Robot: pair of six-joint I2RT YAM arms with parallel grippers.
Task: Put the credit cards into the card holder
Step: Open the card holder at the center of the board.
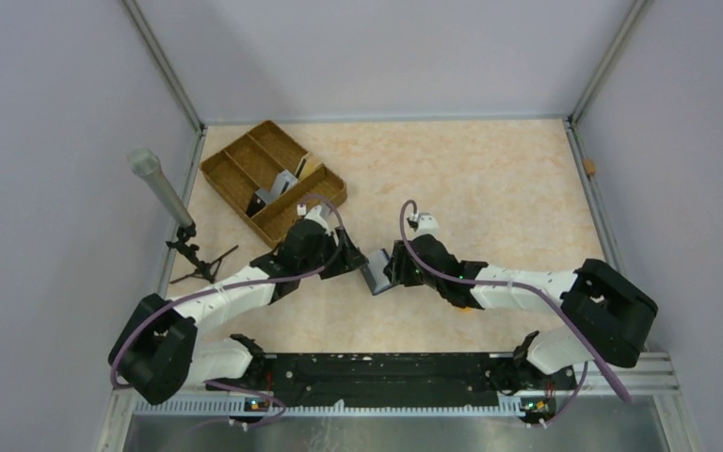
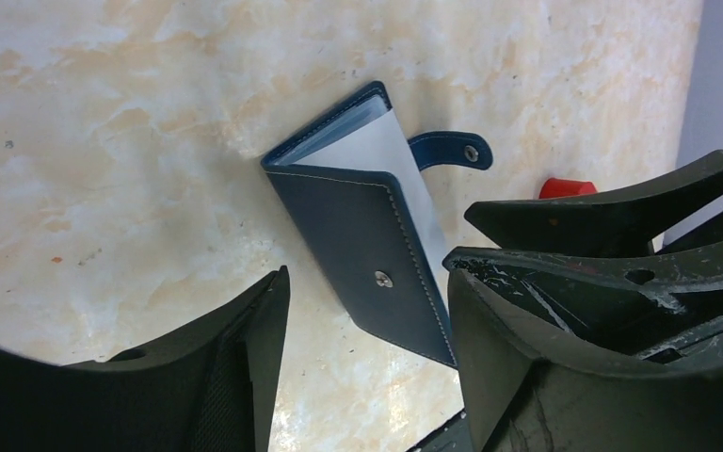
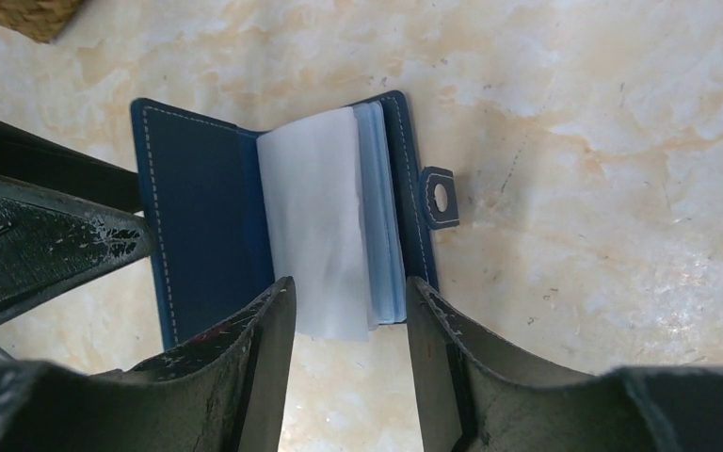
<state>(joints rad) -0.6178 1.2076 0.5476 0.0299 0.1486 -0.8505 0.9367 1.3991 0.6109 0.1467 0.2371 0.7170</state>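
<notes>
The card holder point(image 1: 377, 275) lies between my two grippers, a navy case folded part open. In the right wrist view the card holder point(image 3: 198, 226) shows pale sleeves fanned up from its spine and a snap tab point(image 3: 441, 198) at the right. My right gripper point(image 3: 348, 301) is open, its fingers either side of the sleeves' near edge, gripping nothing. My left gripper point(image 2: 367, 278) is open too, with a corner of the card holder point(image 2: 353, 231) between its fingers. Grey credit cards point(image 1: 279, 186) sit in the woven tray. I cannot tell whether a sleeve holds a card.
The brown woven tray point(image 1: 235, 184) stands at the back left, just behind my left arm. A grey cylinder on a small tripod point(image 1: 162, 186) stands at the left wall. A red piece point(image 2: 565, 186) lies beyond the card holder, by my right gripper's fingers point(image 2: 621, 217).
</notes>
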